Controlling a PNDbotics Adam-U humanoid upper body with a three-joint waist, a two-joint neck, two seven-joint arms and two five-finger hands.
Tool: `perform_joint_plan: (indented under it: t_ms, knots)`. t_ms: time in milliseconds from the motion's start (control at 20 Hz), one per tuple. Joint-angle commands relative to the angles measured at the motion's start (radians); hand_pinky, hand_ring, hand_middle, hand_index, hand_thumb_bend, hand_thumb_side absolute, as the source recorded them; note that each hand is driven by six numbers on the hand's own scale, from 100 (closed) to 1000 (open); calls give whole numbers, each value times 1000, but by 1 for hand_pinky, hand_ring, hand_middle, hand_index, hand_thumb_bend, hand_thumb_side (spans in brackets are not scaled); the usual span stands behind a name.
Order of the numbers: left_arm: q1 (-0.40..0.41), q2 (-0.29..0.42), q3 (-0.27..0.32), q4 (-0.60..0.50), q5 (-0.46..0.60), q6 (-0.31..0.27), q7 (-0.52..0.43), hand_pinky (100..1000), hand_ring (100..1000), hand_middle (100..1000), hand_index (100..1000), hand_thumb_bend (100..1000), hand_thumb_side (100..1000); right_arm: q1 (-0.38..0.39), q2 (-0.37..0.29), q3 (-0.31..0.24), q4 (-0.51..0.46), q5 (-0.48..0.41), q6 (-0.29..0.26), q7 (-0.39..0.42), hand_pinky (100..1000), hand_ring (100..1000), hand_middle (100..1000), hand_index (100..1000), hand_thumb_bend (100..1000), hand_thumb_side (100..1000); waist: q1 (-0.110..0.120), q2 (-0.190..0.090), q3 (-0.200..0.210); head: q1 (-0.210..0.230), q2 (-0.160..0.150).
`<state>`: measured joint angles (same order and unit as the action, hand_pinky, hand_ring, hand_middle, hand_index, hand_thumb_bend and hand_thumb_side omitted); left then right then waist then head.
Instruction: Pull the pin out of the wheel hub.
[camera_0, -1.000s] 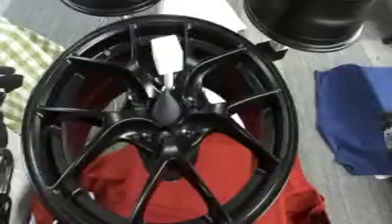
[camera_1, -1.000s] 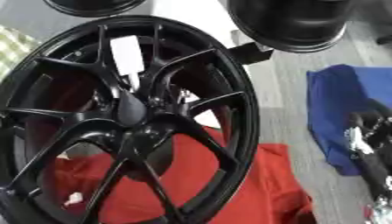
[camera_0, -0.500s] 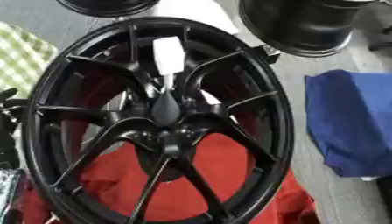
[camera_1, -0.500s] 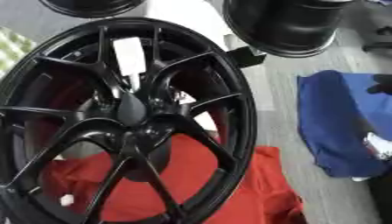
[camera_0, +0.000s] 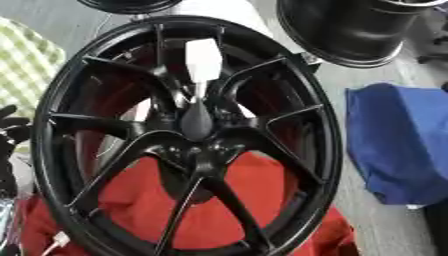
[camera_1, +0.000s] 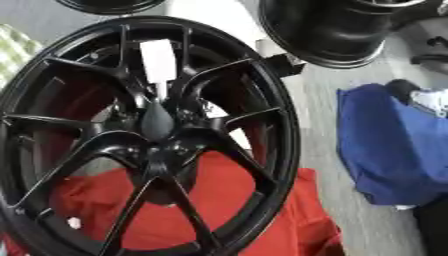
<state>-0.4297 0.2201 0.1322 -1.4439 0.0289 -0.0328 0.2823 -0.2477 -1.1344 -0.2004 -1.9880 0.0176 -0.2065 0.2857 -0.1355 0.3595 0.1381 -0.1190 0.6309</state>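
Right now I see the black wheel hub (camera_0: 188, 145) filling my view, lying on a red cloth (camera_0: 227, 200), a blue cloth (camera_1: 394, 145) to its right. Its dark pin (camera_0: 197, 120) sits at centre under a white tag (camera_0: 201, 59). My left hand (camera_0: 10, 131) shows at the left edge with fingers open, empty; my right hand shows at the right edge.

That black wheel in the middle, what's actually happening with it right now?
Nothing is touching the black wheel at this moment. It lies on a red cloth, and a dark pin stands at its hub, not yet pulled out. The robot's left hand shows at the left edge of the left eye view, short of the rim, with its fingers open. The right hand shows at the right edge of the right eye view. A blue cloth lies to the right, and another dark wheel sits behind.
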Motion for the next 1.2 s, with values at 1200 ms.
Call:
perform_joint_plan:
  t_ms: [1200]
  knots:
    - [-42, -44, -40, -14, -5, -6, -46, 724, 635, 557, 762, 139, 978, -428, 258, 284, 122, 237, 98, 190, 836, 833, 767, 891, 588, 367, 9, -31, 91, -177, 17]
